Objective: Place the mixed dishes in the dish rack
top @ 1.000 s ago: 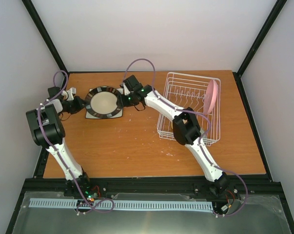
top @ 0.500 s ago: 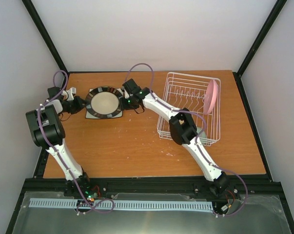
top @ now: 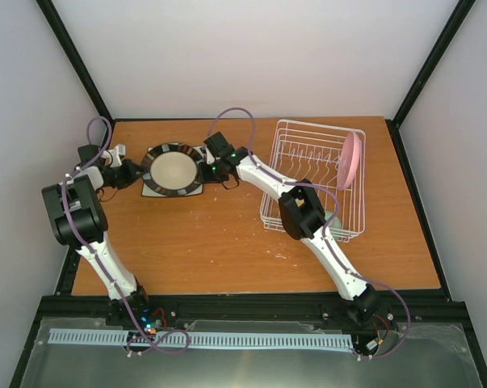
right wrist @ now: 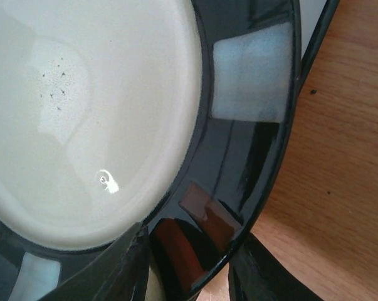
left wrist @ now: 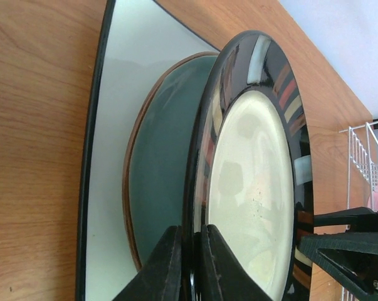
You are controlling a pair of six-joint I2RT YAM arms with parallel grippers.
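The black-rimmed round plate lies on top of a stack at the back left of the table. Under it are the mint-green plate and the white square plate. My left gripper is shut on the black-rimmed plate's left rim, which is tilted up off the mint-green plate. My right gripper is open, its fingers on either side of the plate's right rim. The dish rack stands at the right with the pink round plate upright in it. The mug is out of view.
A mint-green shape shows in the rack's near end, half hidden by my right arm, which reaches across the rack's left side. The black frame posts and the walls close in the back and sides.
My right gripper has moved down a little, closing up on the black-rimmed plate's right rim. The left gripper and the stack have stayed where they were.
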